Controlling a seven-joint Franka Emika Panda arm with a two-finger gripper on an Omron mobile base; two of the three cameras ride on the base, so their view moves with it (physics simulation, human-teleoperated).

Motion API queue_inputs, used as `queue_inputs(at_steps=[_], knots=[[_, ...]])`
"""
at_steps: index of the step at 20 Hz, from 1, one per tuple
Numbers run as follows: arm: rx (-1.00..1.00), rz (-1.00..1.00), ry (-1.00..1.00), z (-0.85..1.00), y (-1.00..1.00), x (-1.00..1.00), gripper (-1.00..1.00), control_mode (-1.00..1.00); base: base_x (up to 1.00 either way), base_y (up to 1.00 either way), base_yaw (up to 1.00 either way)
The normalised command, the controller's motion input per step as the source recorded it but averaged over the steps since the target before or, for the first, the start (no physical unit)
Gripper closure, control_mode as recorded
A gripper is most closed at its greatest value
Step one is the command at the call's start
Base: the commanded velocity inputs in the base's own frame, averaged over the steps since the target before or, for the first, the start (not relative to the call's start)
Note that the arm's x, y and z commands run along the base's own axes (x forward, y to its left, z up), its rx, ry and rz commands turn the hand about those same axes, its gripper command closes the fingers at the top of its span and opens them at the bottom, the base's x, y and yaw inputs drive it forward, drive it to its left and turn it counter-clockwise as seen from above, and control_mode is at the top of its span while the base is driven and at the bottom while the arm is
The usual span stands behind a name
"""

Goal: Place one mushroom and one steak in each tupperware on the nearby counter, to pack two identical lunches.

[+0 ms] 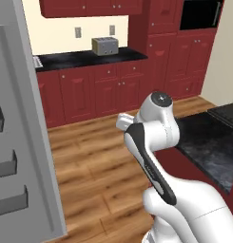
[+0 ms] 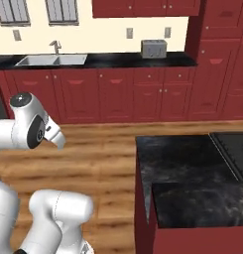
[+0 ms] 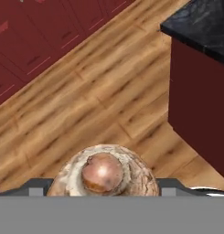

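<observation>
tan-brown mushroom (image 3: 104, 172), glossy black veined counter (image 2: 192, 168), seemingly dark red cabinets (image 2: 118, 94)

The mushroom (image 3: 103, 172) is showing a mottled tan and brown skin, rough-looking on the cap and shiny on its rounded reddish knob. The counter (image 2: 190, 173) is gleaming as glossy black stone with faint grey veining. The floor (image 3: 95, 91) is looking like smooth varnished wood planks. The cabinet fronts (image 2: 118, 94) are appearing as matt dark red panels. The toaster (image 1: 105, 45) is looking like brushed grey metal.
</observation>
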Motion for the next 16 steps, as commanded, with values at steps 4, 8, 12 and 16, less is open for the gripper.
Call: queue_inputs(at_steps=[4,8,12,16], knots=[[0.00,0.00,0.00,0.00,0.00,0.00,1.00,1.00,1.00,0.00,0.00],[0.00,0.00,0.00,0.00,0.00,0.00,1.00,1.00,1.00,0.00,0.00],[0.00,0.00,0.00,0.00,0.00,0.00,1.00,1.00,1.00,0.00,0.00],[0.00,0.00,0.00,0.00,0.00,0.00,1.00,1.00,1.00,0.00,0.00]])
